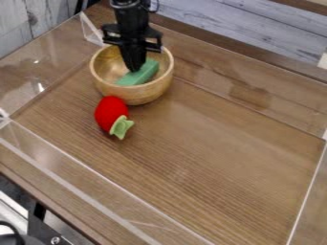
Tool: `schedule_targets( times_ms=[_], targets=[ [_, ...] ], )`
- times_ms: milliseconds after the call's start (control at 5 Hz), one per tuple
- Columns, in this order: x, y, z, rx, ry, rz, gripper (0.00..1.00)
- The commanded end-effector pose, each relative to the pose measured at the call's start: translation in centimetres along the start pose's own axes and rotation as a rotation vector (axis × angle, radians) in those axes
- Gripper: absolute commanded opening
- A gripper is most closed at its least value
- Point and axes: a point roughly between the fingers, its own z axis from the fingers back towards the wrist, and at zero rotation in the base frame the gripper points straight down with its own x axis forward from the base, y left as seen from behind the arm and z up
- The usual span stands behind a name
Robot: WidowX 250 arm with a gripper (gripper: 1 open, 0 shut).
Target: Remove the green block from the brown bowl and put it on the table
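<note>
Glossy wood-grain bench, clear plastic walls round it. Nearest me: a red round toy with a green leafy stem, just in front of the brown bowl. Inside the bowl, the green block, leaning toward the right wall. Above it the gripper points down, fingers drawn together, touching the block's upper end as far as I can tell. Step: setting the block down in the bowl. Next: rise over the rim, empty, leaving the block in the bowl.
</note>
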Motion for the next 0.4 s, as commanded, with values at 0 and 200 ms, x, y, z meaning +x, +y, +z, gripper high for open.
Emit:
schedule_targets(
  times_ms=[0, 200],
  targets=[
    [0.1, -1.0, 4.2, 0.002, -0.116, 0.059, 0.00],
    [-0.5, -2.5, 5.6, -0.016, -0.153, 0.106, 0.00]
  ],
)
